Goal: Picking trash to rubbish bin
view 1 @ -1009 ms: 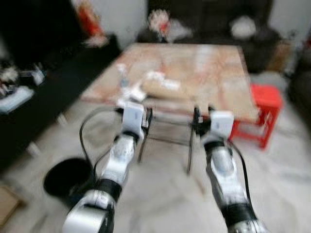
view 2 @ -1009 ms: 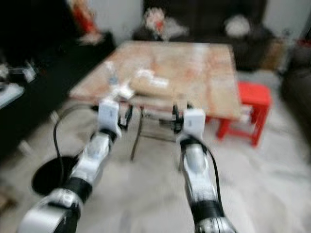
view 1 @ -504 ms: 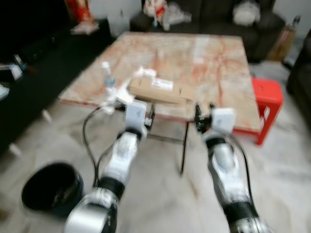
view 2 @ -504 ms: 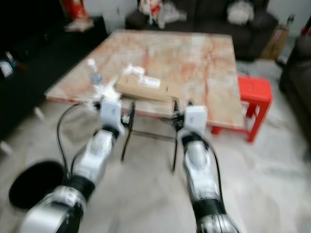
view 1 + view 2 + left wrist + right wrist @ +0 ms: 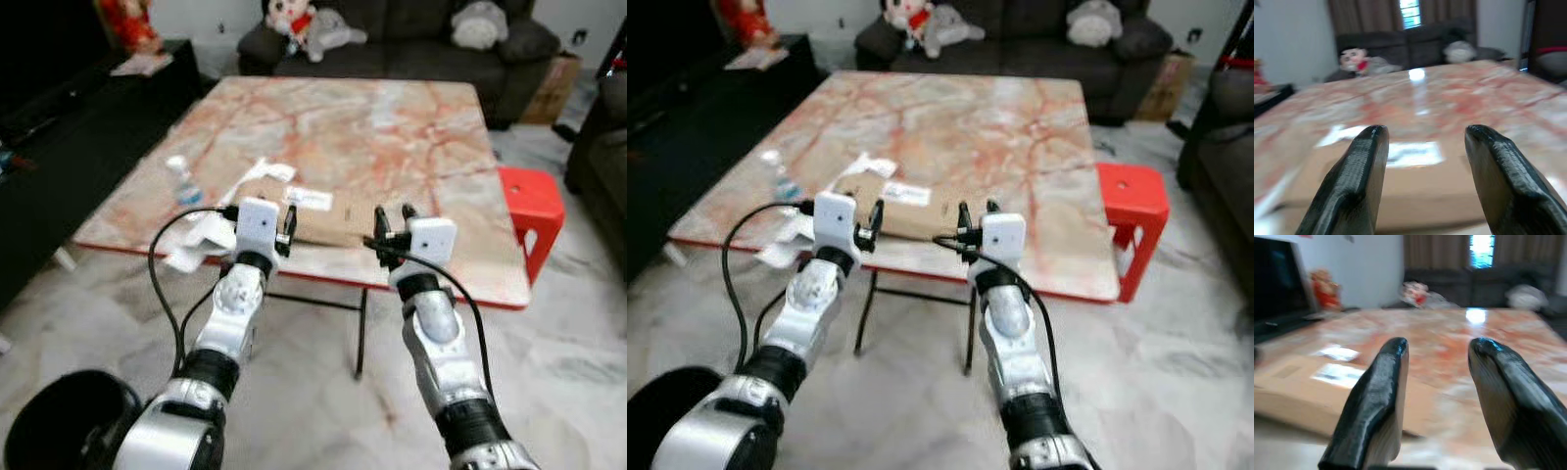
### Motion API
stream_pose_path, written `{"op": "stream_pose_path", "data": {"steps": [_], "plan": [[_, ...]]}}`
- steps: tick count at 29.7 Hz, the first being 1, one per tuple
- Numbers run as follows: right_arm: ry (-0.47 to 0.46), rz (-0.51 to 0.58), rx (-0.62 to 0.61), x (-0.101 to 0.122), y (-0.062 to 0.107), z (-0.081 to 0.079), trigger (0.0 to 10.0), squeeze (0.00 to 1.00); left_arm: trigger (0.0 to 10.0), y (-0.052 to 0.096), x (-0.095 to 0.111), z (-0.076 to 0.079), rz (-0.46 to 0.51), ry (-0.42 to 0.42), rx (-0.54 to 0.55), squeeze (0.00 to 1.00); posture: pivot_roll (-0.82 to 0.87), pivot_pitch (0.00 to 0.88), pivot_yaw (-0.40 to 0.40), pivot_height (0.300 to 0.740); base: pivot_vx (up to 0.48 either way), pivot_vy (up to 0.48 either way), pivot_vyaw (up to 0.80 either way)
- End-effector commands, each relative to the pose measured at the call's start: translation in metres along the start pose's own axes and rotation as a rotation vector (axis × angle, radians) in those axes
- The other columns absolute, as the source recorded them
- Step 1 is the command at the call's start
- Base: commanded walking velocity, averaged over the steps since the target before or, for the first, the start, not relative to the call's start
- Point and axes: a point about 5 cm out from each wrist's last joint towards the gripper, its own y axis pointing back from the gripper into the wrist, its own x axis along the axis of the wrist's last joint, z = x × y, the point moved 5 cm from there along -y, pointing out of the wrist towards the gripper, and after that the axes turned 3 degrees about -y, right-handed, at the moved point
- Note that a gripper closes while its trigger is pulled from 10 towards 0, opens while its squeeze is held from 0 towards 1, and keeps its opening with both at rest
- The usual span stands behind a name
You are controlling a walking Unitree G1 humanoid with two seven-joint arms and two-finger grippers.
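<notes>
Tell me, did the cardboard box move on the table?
No. The box lies by the table's near edge, next to the bottle, as before. Only the camera came closer.

A red stool [image 5: 530, 201] stands beside the marble table [image 5: 392, 117].

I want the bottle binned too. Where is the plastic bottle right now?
The plastic bottle stands upright near the marble table's left edge, left of the flat cardboard box, beside crumpled white wrappers.
</notes>
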Motion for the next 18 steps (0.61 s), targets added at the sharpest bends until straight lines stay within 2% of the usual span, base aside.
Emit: {"op": "stream_pose_path", "data": {"steps": [1,14,18], "plan": [[-0.019,0.023,0.021,0.0074,-0.0038,-0.0097,10.0,0.0,10.0,-0.001,0.0022,-0.0129,0.003,-0.02,0.022,0.0,0.05,0.003,0.011,0.74,0.424,0.0,0.0],[-0.026,0.016,0.024,0.0057,-0.003,-0.0107,10.0,0.0,10.0,-0.0005,0.0026,-0.0124,0.005,-0.026,0.016,0.0,0.05,0.005,0.013,0.74,0.417,0.0,0.0],[-0.026,0.008,0.026,0.0032,-0.0021,-0.0113,10.0,0.0,10.0,0.0032,0.0016,-0.0101,0.016,-0.034,-0.009,0.0,0.06,0.006,0.014,0.74,0.0,0.0,0.0]]}}
